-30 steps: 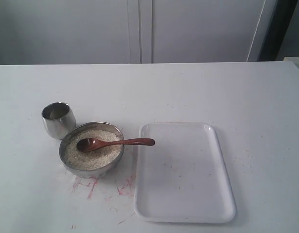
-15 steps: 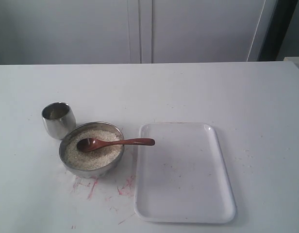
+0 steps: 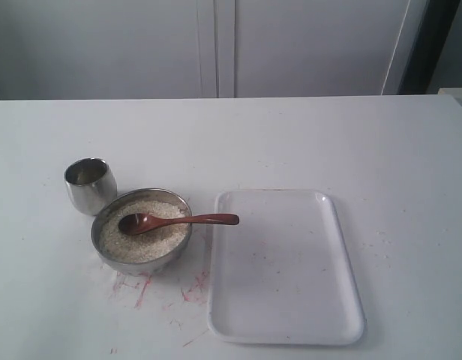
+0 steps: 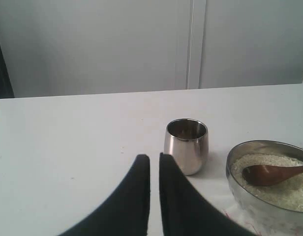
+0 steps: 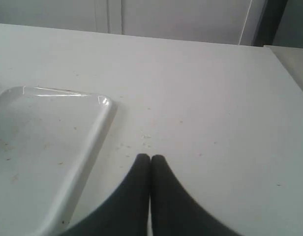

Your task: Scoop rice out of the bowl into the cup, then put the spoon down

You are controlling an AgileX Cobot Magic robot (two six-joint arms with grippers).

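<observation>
In the exterior view the wide steel bowl sits left of centre, filled with off-white rice. The wooden spoon lies in it, its oval end on the grains and its handle sticking out over the rim to the right. The small steel cup stands just behind and to the left of the bowl. Neither gripper shows in that view. My left gripper is high over the table, back from the cup, fingers almost together and empty, with the bowl and spoon beyond. My right gripper is shut and empty.
A white rectangular tray lies right of the bowl, its edge under the spoon handle's tip. The right gripper hovers over bare table beside that tray. Red marks stain the table in front of the bowl. A pale wall stands behind.
</observation>
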